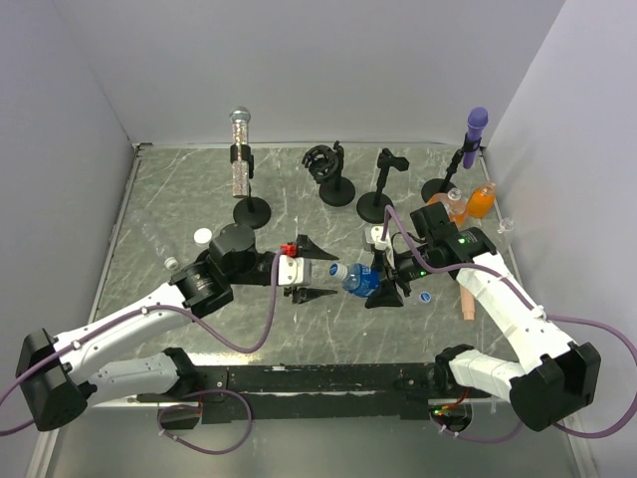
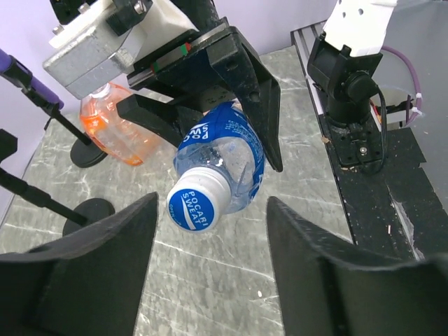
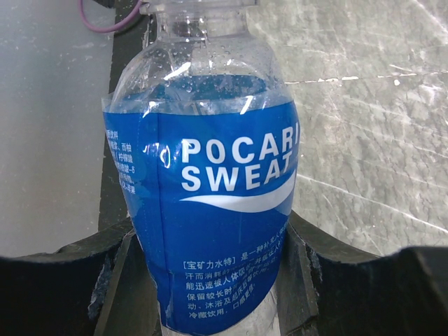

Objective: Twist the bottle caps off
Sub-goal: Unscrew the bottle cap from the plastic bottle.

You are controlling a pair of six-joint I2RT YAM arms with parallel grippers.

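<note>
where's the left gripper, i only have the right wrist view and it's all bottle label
Observer: The left gripper is facing the cap, jaws open, one on each side, neither touching.
Operator: is that cap on
Observer: Yes. The left wrist view shows it seated on the bottle.
Operator: any loose caps around
Observer: The top view shows a loose blue cap on the table, beside the right gripper.
</note>
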